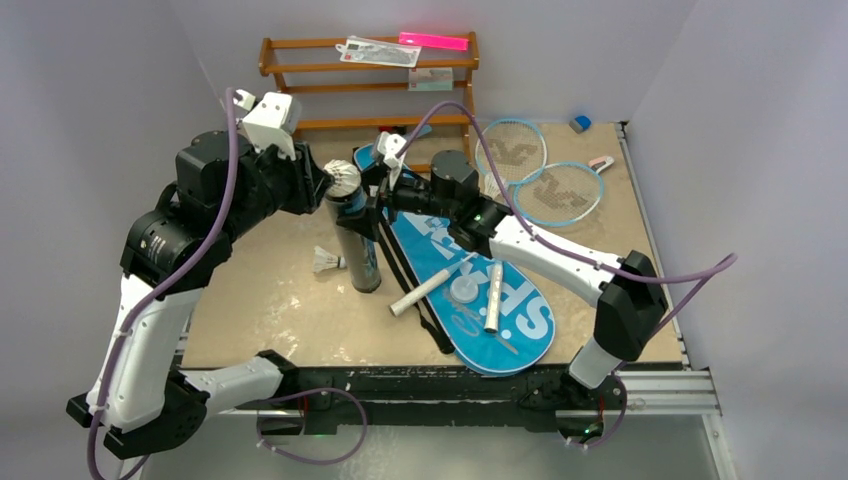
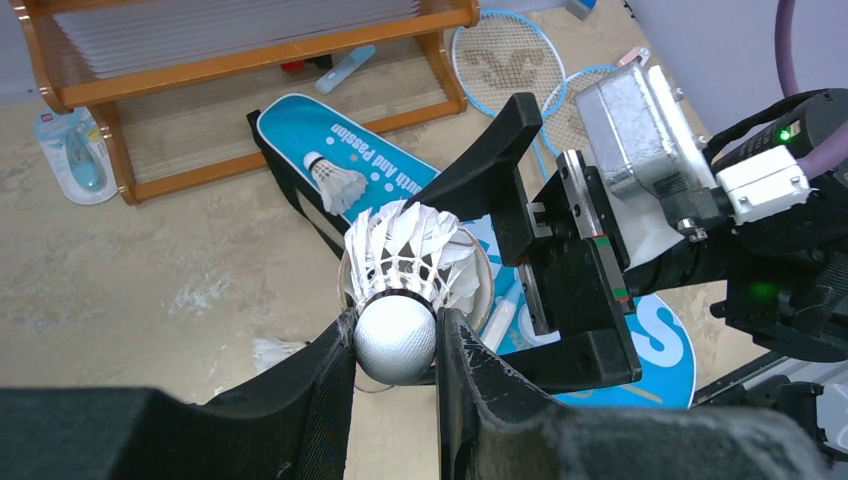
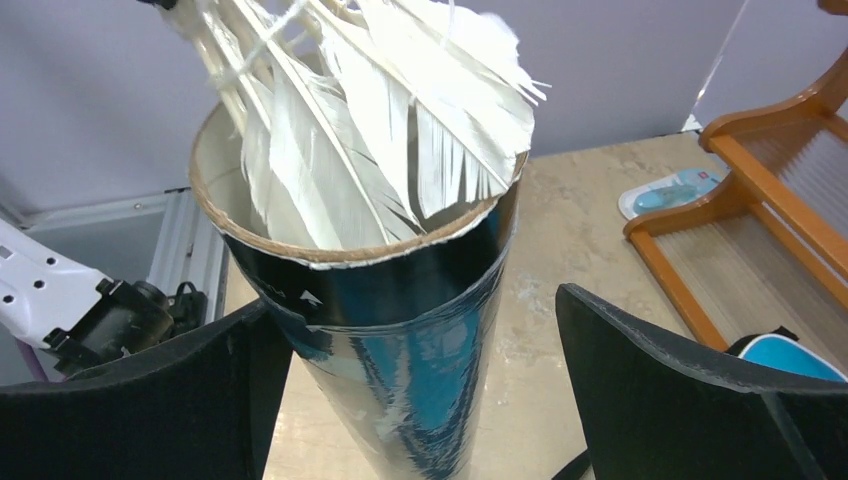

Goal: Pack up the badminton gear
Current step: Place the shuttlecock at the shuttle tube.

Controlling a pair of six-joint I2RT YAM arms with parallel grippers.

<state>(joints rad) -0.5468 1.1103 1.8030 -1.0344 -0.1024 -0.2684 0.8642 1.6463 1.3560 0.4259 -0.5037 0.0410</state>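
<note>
Left gripper point(image 2: 395, 338) clamps 1 shuttlecock point(image 2: 412, 248) by its cork, feathers entering the upright silver-grey tube point(image 3: 395, 400); right gripper point(image 3: 410, 325) jaws stand spread wide around the tube.

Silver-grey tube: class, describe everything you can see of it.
The silver-grey tube stands on end on the table, beside the blue bag. Glossy, scuffed silver-grey and blue wrap with a black band at the top; bare brown cardboard rim; open top. A shuttlecock, feathers down, sits in its mouth, held by the left gripper. Open fingers of the right gripper flank it.
</note>
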